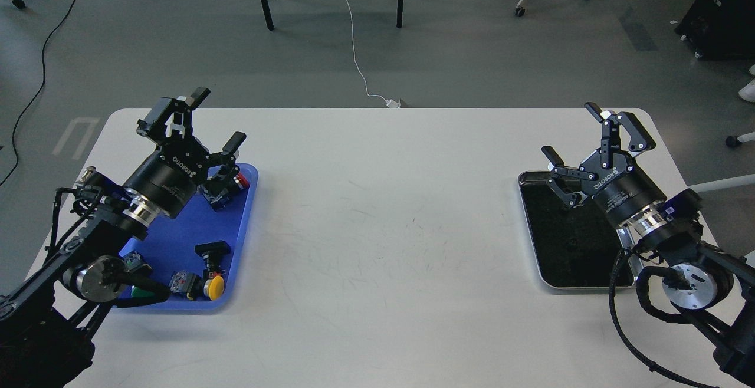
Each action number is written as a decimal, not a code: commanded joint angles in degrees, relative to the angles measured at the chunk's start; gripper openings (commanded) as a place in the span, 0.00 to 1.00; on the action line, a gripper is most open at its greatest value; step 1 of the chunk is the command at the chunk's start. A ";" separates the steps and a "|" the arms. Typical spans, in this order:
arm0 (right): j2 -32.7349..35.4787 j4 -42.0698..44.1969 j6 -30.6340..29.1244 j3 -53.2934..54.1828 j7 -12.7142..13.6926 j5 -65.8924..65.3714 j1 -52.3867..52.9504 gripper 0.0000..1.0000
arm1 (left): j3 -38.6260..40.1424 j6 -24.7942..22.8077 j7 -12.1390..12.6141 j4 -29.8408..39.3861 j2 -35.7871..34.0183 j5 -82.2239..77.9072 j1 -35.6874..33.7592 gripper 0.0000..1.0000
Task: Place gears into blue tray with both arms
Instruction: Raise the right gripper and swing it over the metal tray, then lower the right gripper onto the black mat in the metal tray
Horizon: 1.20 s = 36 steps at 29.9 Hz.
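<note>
The blue tray lies at the table's left, partly under my left arm. Above the tray's far end my left gripper hangs open, with nothing between its fingers. At the right, my right gripper also stands open and empty, over the far left corner of a steel tray with black lining. I cannot make out any gears; against the black lining they are too small and dark to tell.
Several push-button switches lie in the blue tray: a red-capped one near my left gripper, a black one, a yellow one and a green one. Both trays rest on the white table.
</note>
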State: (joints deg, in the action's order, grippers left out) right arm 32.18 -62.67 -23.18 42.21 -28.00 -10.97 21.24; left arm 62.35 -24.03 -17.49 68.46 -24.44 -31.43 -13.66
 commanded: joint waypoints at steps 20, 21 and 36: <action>21.24 -3.86 -4.82 -7.04 0.00 -32.06 18.03 0.99 | -0.91 -0.14 -6.50 -1.49 -0.78 -0.21 -1.36 0.98; 23.17 -4.13 -4.82 -9.32 0.00 -35.75 20.75 0.99 | -0.91 -0.22 -6.77 -1.32 -0.96 -0.29 -1.36 0.98; 26.28 -8.70 -4.82 -48.36 0.00 -88.34 50.75 0.99 | -1.00 -2.60 -6.68 -0.35 -0.87 -0.30 -0.66 0.98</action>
State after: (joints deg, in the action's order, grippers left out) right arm 59.23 -71.52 -28.01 -3.17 -28.00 -94.31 70.65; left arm 61.30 -26.39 -24.11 68.07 -25.52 -31.73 -14.43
